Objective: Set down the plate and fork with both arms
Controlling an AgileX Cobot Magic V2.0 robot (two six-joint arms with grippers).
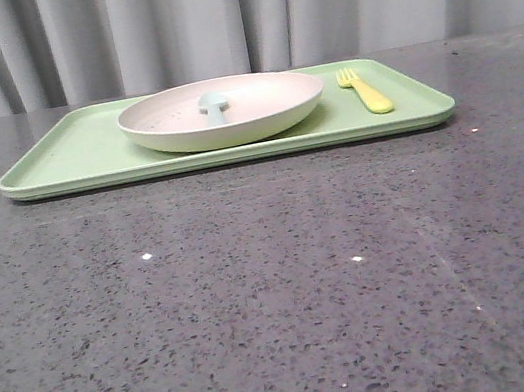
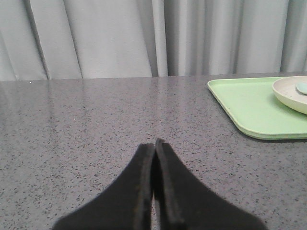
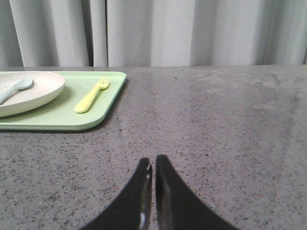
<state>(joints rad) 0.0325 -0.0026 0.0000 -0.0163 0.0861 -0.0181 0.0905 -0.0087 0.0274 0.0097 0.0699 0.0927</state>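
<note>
The cream-white plate (image 1: 227,111) rests on a light-green tray (image 1: 62,155) at the far side of the table, with a pale blue-grey spoon (image 1: 214,105) lying in it. The pale-yellow fork (image 1: 365,89) lies on the tray to the right of the plate. The right wrist view shows the plate (image 3: 33,91) and fork (image 3: 91,95) well ahead of my right gripper (image 3: 153,163), which is shut and empty. My left gripper (image 2: 154,143) is shut too, holding nothing, with the tray (image 2: 249,105) and plate (image 2: 290,93) off to its side. Neither gripper shows in the front view.
The table is dark speckled stone (image 1: 279,294). A grey curtain (image 1: 230,14) hangs behind it. The tray sits near the table's far edge.
</note>
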